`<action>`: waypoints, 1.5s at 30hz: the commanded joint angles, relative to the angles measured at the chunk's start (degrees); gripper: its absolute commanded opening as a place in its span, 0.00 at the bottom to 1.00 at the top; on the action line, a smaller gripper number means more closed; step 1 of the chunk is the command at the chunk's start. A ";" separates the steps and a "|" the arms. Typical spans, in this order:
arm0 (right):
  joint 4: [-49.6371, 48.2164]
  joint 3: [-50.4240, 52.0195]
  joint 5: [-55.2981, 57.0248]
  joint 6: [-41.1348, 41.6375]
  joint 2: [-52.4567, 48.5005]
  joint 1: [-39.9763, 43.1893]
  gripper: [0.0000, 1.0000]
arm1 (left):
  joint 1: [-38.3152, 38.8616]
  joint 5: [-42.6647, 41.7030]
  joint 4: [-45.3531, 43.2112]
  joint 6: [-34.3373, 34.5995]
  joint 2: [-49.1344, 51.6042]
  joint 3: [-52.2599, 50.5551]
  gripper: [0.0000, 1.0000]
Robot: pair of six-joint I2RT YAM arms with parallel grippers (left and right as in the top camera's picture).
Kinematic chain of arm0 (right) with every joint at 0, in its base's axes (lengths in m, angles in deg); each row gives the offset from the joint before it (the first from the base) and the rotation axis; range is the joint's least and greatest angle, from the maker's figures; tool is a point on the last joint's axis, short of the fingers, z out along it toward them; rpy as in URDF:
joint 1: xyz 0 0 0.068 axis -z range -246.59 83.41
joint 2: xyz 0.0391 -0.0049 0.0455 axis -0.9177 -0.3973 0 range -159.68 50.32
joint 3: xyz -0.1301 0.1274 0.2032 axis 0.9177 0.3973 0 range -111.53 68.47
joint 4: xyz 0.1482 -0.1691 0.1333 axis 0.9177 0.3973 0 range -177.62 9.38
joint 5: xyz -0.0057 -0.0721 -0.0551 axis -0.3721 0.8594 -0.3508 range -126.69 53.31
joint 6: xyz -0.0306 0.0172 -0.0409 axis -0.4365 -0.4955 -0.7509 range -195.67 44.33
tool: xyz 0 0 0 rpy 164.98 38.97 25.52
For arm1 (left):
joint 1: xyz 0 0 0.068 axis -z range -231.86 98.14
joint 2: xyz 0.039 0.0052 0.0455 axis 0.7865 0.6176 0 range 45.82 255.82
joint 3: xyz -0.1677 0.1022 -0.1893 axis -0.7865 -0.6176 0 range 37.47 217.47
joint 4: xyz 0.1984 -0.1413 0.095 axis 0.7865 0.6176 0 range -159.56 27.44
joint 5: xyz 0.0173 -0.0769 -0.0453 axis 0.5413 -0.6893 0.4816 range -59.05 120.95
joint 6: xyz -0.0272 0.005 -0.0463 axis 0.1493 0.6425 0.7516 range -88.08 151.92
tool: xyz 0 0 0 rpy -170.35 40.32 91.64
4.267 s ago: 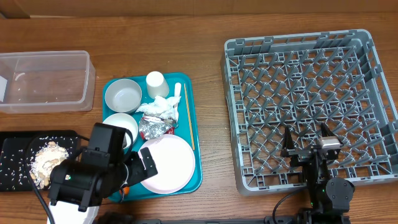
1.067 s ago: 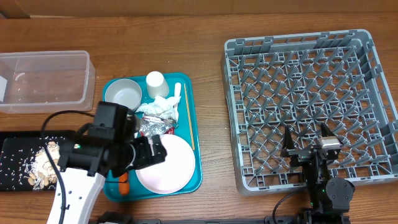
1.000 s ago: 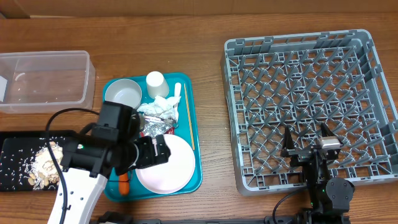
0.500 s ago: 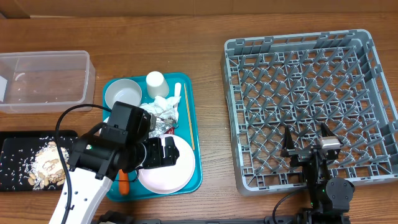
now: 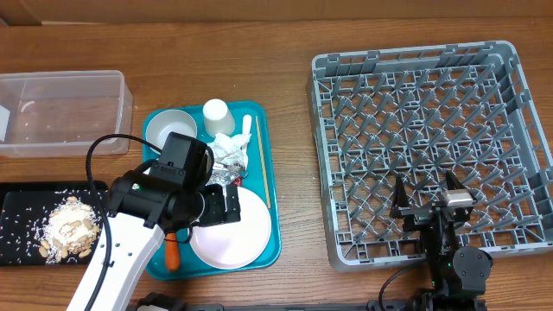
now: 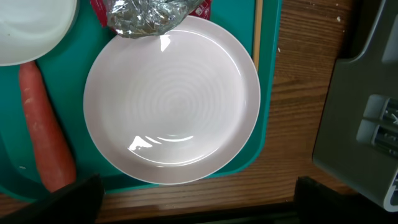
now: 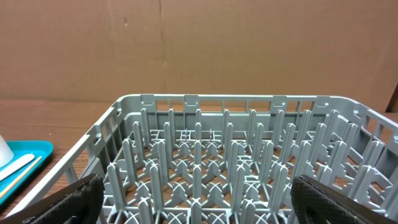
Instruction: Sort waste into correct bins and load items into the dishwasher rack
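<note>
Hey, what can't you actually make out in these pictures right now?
Left wrist: the bowl and foil wrapper are cut off at the top edge.
Overhead: the left arm covers most of that bowl and part of the plate.
Right wrist: the rack is cut off by the bottom edge.

Teal tray (image 5: pixel 273 212), orange carrot (image 6: pixel 43 134), wooden chopstick (image 5: pixel 262 164), brown wooden table (image 5: pixel 259 52)

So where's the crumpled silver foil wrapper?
The foil wrapper sits at the top of the left wrist view, on the flat teal tray, against the rim of the large pale round plate.
</note>
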 commanded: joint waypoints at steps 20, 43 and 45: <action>-0.35 0.61 -0.35 -0.04 0.57 0.33 1.00 | -11.02 17.84 11.32 8.81 -0.20 15.43 1.00; -0.35 0.59 -0.33 -0.04 0.57 0.33 1.00 | -26.58 15.69 15.52 8.76 -0.09 15.43 1.00; -0.35 0.61 -0.35 -0.04 0.57 0.33 1.00 | -26.58 15.72 15.50 8.76 -0.09 15.43 1.00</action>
